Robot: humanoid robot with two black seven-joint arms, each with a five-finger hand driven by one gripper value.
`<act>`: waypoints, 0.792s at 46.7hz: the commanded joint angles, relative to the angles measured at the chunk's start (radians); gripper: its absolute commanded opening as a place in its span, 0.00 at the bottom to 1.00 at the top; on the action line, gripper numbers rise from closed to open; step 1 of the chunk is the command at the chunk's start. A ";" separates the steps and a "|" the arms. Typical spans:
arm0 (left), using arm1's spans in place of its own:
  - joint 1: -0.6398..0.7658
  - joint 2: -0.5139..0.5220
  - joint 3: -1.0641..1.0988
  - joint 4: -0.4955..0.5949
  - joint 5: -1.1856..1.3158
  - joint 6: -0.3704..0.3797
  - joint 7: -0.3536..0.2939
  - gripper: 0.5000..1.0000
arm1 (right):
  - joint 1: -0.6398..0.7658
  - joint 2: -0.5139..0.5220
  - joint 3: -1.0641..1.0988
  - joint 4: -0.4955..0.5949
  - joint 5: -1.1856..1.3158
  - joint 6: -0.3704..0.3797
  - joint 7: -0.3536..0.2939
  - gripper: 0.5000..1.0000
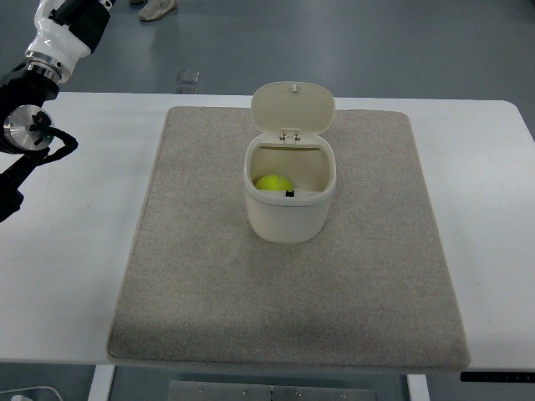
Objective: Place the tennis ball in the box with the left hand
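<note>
Tennis ball in the box, left hand off at the table's edge.

The tennis ball [273,183] lay inside the cream box [289,199], whose hinged lid [292,107] stood open toward the mat's far edge. The box sat near the middle of the grey mat [209,276] on the white table [75,276]. The left hand [25,163] hovered over the table's far left corner, well apart from the box, its dark fingers loosely parted and holding nothing.
</note>
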 commanded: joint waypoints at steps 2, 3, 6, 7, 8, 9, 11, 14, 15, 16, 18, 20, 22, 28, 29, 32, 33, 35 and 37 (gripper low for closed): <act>0.001 -0.053 0.001 0.070 0.005 -0.031 -0.008 0.73 | 0.000 0.000 0.000 0.000 0.000 0.000 0.000 0.88; 0.001 -0.061 0.001 0.084 0.006 -0.031 -0.008 0.73 | 0.000 0.000 0.000 0.000 0.000 0.000 0.000 0.88; -0.002 -0.087 0.001 0.134 0.008 -0.031 -0.009 0.73 | 0.000 0.000 0.000 0.000 0.000 0.000 0.000 0.88; -0.002 -0.099 0.001 0.154 0.008 -0.033 -0.011 0.73 | 0.000 0.000 0.000 0.000 0.000 0.000 0.000 0.88; -0.003 -0.111 0.001 0.176 0.008 -0.034 -0.011 0.73 | 0.000 0.000 0.000 0.000 0.000 0.000 0.000 0.88; -0.004 -0.127 0.001 0.190 0.008 -0.036 -0.011 0.73 | 0.000 0.000 0.000 -0.001 0.000 0.000 0.000 0.88; -0.005 -0.150 0.001 0.214 0.008 -0.037 -0.012 0.73 | 0.000 0.000 0.000 0.000 0.000 0.000 0.000 0.88; -0.004 -0.165 -0.001 0.233 0.006 -0.036 -0.012 0.72 | 0.000 0.000 0.000 0.000 0.000 0.000 0.000 0.88; -0.004 -0.170 -0.001 0.239 0.005 -0.036 -0.012 0.72 | 0.000 0.000 0.000 0.000 0.001 0.000 0.000 0.88; -0.004 -0.174 -0.001 0.245 0.003 -0.036 -0.012 0.72 | 0.000 0.000 0.000 0.000 0.000 0.000 0.000 0.88; -0.004 -0.187 -0.003 0.256 -0.002 -0.036 -0.012 0.71 | 0.000 0.000 0.000 -0.001 0.000 0.000 0.000 0.88; -0.005 -0.193 -0.006 0.272 -0.005 -0.034 -0.014 0.71 | 0.000 0.000 0.000 0.000 0.000 0.000 0.000 0.88; -0.005 -0.199 -0.019 0.291 -0.008 -0.034 -0.018 0.68 | 0.000 0.000 0.000 0.000 0.001 0.000 0.000 0.88; -0.004 -0.207 -0.084 0.320 -0.014 -0.034 -0.018 0.68 | 0.000 0.000 0.000 0.000 0.000 0.000 0.000 0.88; -0.004 -0.207 -0.091 0.323 -0.015 -0.034 -0.018 0.69 | 0.000 0.000 0.000 0.000 0.000 0.000 0.000 0.88; -0.004 -0.208 -0.101 0.323 -0.020 -0.034 -0.018 0.71 | 0.000 0.000 0.000 0.000 0.000 0.000 0.000 0.88; -0.004 -0.208 -0.099 0.323 -0.020 -0.034 -0.018 0.71 | 0.000 0.000 0.000 0.000 0.001 0.000 0.000 0.88; -0.004 -0.213 -0.095 0.323 -0.018 -0.034 -0.018 0.72 | 0.000 0.000 0.000 0.000 0.000 0.000 0.000 0.88; -0.004 -0.219 -0.088 0.325 -0.015 -0.033 -0.018 0.76 | 0.000 0.000 0.000 0.000 0.000 0.000 0.000 0.88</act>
